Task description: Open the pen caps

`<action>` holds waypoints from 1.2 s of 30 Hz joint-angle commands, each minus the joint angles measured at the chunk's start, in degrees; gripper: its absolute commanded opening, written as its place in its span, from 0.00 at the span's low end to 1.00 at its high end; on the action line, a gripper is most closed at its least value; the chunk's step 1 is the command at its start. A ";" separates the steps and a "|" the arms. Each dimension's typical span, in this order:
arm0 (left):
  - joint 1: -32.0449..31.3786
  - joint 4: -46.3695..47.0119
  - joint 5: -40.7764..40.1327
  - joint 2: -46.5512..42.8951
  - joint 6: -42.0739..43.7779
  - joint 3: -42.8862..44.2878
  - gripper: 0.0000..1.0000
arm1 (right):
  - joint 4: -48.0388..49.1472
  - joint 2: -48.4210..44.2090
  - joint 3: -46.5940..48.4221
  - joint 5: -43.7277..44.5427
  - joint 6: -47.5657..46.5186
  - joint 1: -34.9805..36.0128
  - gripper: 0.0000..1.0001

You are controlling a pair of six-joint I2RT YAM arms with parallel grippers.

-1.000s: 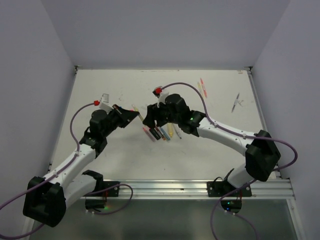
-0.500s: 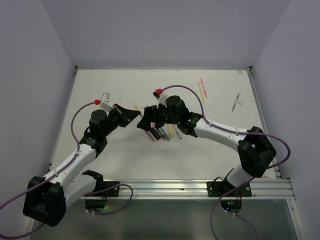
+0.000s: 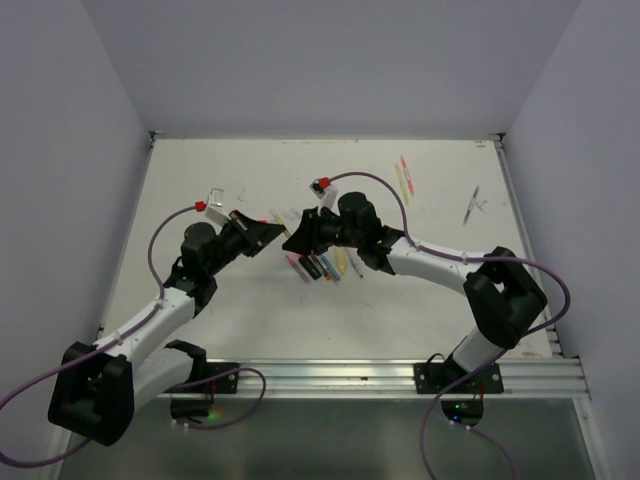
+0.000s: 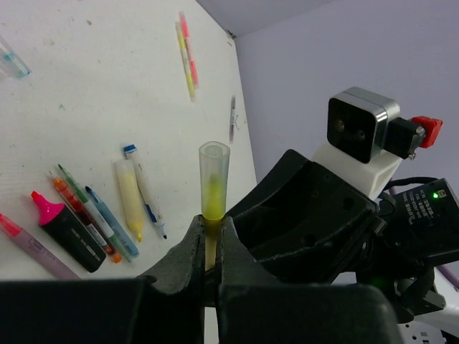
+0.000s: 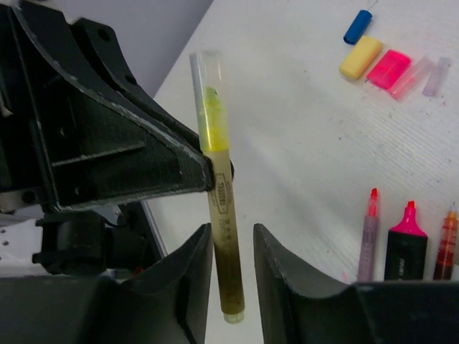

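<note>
Legible text: none that I can read. I note one small dark printed mark on the barrel of the yellow pen (image 5: 224, 215), centre of the right wrist view, too blurred to make out.

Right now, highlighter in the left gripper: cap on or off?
On. The clear cap covers the yellow tip of the highlighter clamped in the left gripper; the right gripper is open around its tail.

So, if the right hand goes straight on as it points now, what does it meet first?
The yellow pen, held by the left hand; it seems to lie between the right hand's open fingers, though depth is unclear.
</note>
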 commanded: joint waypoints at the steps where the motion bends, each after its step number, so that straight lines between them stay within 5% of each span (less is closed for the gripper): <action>1: -0.26 6.13 2.88 1.28 -1.36 -0.89 0.00 | 5.24 0.02 0.47 -2.30 -0.35 -0.30 0.30; 3: -0.26 6.22 3.15 1.64 -1.10 -0.71 0.00 | 5.59 0.20 0.73 -3.19 -0.44 -0.30 0.04; 4: -0.26 6.05 3.15 1.73 -0.84 -0.71 0.00 | 5.24 0.37 0.91 -3.71 -0.27 -0.30 0.00; 7: -0.26 -0.69 -0.52 1.11 3.54 2.09 0.04 | 6.03 0.29 0.38 -5.91 0.26 -0.30 0.00; 8: -0.26 -2.89 -1.67 0.94 5.91 2.97 0.23 | 6.21 0.11 0.21 -6.44 0.87 -0.22 0.00; 12: -0.26 -6.60 -4.58 0.06 8.74 5.43 0.57 | 5.68 -0.68 -0.41 -8.46 1.49 -0.22 0.00; 16: -0.26 -9.15 -5.99 0.67 9.53 6.67 0.59 | 6.03 -2.17 -1.55 -9.26 2.37 -0.30 0.00; 28: -0.26 -8.98 -5.47 1.29 9.80 7.29 0.35 | 4.98 -2.79 -1.29 -10.75 2.02 -0.22 0.00; 32: -0.26 -9.76 -4.76 2.16 9.88 8.07 0.00 | 2.62 -2.70 -0.85 -9.61 0.36 -0.22 0.00; 36: -0.26 -20.43 -6.24 5.40 13.03 14.29 0.00 | -5.29 -2.44 2.13 -4.35 -5.18 -0.04 0.00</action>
